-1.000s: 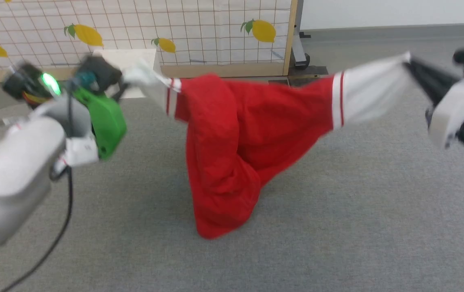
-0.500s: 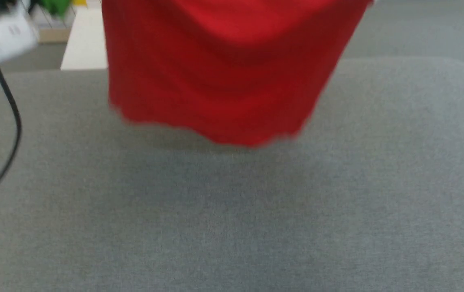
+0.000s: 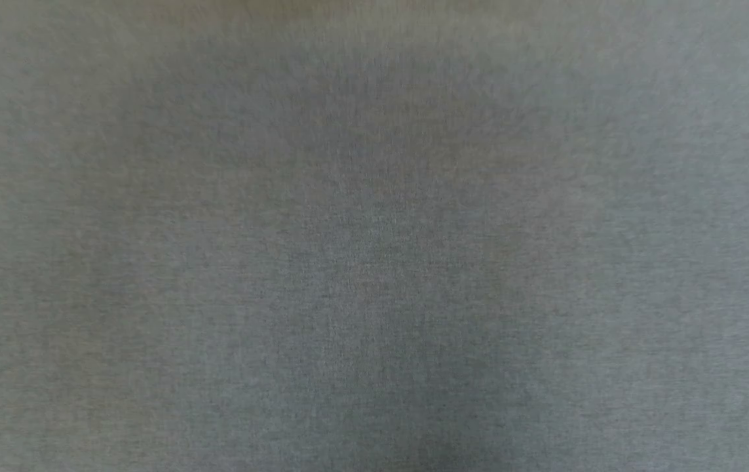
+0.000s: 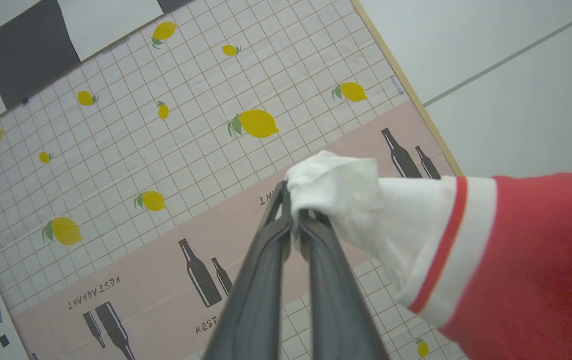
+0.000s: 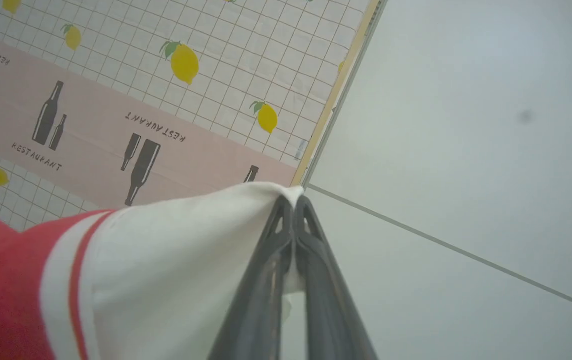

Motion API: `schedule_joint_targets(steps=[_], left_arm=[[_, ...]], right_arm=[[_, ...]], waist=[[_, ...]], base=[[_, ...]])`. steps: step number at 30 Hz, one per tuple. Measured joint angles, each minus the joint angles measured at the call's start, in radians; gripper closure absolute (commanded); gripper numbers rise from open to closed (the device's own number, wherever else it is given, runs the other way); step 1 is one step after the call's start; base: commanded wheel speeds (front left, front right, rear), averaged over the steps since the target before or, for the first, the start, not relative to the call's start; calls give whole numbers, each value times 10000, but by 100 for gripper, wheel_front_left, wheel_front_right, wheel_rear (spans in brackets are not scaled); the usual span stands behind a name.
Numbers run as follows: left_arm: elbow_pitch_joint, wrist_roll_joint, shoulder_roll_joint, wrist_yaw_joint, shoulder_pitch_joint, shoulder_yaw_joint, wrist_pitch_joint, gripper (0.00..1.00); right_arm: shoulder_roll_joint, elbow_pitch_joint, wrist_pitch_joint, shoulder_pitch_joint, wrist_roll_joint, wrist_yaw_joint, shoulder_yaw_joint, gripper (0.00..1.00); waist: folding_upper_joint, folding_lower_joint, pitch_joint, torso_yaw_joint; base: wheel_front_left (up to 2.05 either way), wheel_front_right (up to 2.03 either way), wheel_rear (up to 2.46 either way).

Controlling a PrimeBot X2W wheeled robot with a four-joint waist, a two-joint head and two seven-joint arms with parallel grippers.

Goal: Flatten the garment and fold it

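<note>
The left gripper [image 4: 293, 217] is clenched on the bunched tip of a white sleeve [image 4: 346, 195] of the garment [image 4: 526, 270]; the right gripper [image 5: 294, 207] is pinched on the very corner of the other white sleeve [image 5: 180, 260], with little cloth between its fingers; the red body spans between them, raised before a lemon-print panel [image 4: 175, 115]; the head view looks down on a grey surface [image 3: 374, 249]. The thin right-hand bite looks likeliest to slip under a sideways pull, dropping that side in a heap; the balled left sleeve may land creased if laid down as it is.
</note>
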Motion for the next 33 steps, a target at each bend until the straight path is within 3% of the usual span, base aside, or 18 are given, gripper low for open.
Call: schedule_joint_targets(steps=[8,14,23,33], left_arm=[[679,-107,-121,-17,40,309,-307,100],[491,-207,-188,-44,1615,721,-330,100],[-1170,-96,-514,259,6152,2115,-343,100],[-2405,109,-936,397,11570,3837,-343,100]], right_arm=[[332,936,-583,-355,-353,0,-17,100],[696,1390,-1204,726,-268,2,370,100],[961,892,-1657,4027,311,0,1252,100],[290,-1162,-1678,8777,857,0,1595,100]], waist=[[0,1,1400,46],[0,1,1731,89],[0,-2,786,131],[0,-3,-892,180]], base=[[0,0,0],[0,0,0],[0,0,0],[0,0,0]])
